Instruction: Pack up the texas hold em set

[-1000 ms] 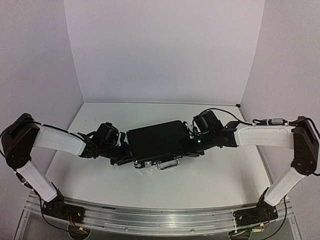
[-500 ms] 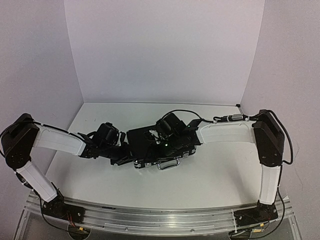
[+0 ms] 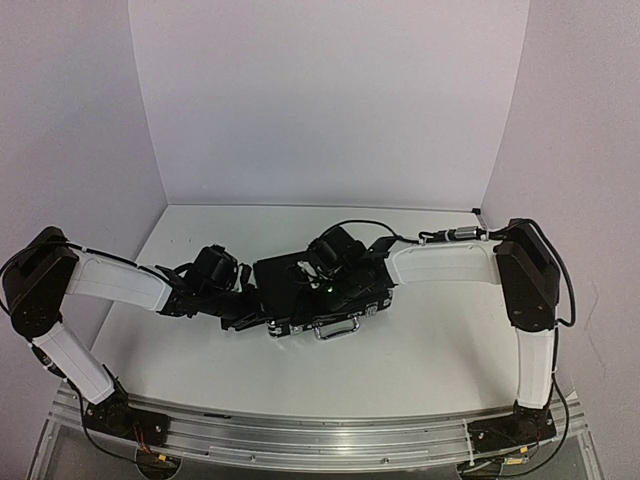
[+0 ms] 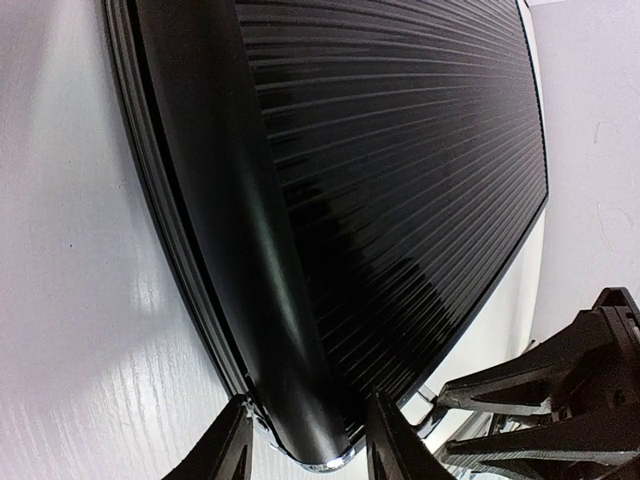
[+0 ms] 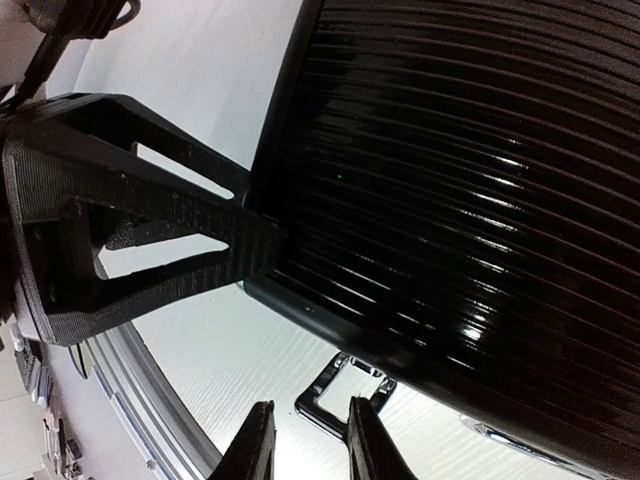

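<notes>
The black silver-edged briefcase (image 3: pixel 310 280) (image 4: pixel 400 180) (image 5: pixel 470 170) lies closed on the white table, handle (image 3: pixel 338 327) toward the front. My left gripper (image 3: pixel 255 315) (image 4: pixel 310 445) straddles the case's left front corner, one finger on each side of its rounded edge. My right gripper (image 3: pixel 300 305) (image 5: pixel 310 440) reaches over the lid to the front left, jaws nearly together, nothing between them. A chrome latch (image 5: pixel 345 395) on the case's front edge sits just past its fingertips. Chips, cards and discs are out of view.
White walls enclose the table on three sides. The aluminium rail (image 3: pixel 320 430) carrying both arm bases runs along the near edge. The left gripper's black fingers (image 5: pixel 130 230) show close beside the right gripper.
The right arm swung left from the case's right end to over its front left part, and its jaws closed. The left arm and the case stayed put.
</notes>
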Robot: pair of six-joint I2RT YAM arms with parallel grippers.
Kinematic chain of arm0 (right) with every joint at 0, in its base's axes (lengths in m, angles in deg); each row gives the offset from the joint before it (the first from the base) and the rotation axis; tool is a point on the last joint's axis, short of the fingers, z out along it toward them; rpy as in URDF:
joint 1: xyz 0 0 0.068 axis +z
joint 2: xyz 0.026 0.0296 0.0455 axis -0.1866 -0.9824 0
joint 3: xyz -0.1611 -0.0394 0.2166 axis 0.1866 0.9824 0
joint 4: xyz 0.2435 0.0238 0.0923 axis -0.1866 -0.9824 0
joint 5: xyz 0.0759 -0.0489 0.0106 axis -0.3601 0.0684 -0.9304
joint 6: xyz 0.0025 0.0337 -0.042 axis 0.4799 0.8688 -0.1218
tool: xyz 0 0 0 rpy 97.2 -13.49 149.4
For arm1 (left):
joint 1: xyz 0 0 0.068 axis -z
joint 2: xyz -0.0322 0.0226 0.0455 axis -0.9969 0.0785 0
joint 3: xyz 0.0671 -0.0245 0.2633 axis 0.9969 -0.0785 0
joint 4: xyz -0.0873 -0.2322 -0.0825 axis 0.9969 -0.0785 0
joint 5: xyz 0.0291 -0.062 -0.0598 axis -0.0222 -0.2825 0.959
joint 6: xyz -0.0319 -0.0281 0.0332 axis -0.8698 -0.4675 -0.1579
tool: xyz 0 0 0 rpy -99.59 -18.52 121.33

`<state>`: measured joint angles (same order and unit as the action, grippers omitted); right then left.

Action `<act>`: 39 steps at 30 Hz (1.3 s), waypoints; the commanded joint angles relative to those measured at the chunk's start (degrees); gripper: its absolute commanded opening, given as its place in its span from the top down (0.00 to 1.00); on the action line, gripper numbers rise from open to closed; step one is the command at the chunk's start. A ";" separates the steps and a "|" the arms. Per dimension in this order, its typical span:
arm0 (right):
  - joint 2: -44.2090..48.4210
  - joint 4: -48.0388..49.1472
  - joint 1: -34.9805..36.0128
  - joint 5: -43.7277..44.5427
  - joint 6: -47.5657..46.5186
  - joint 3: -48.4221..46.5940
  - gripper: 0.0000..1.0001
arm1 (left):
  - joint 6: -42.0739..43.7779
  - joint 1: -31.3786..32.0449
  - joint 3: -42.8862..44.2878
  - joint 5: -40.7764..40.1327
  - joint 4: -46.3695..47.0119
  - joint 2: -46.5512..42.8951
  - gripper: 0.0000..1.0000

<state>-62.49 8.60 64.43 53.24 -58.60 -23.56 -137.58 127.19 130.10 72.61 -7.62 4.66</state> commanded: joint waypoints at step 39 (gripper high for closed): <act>-9.55 4.33 3.29 19.62 -2.52 4.85 0.82 | 0.65 0.32 0.44 -1.09 -3.16 0.27 0.63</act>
<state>-65.09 10.58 67.64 65.03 -60.44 -22.16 -137.54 127.18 130.10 72.27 -7.73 4.66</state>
